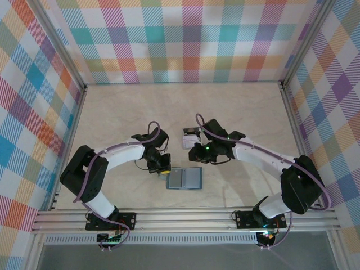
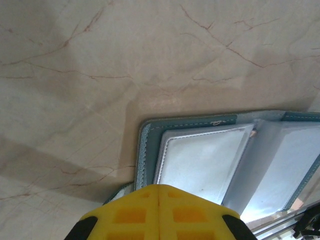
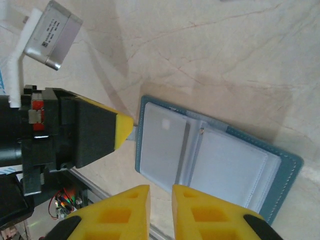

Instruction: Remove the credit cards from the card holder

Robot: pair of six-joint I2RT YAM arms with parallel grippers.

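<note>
One label to report: it sits on the flat face of the small grey box (image 3: 54, 34), up and to the left of the card holder (image 3: 215, 160) in the right wrist view. The label (image 3: 49, 30) carries a few short lines of dark print, but they are too small and soft to make out a single word or number. On the card holder itself, cover and clear pockets alike, no lettering can be read.
</note>
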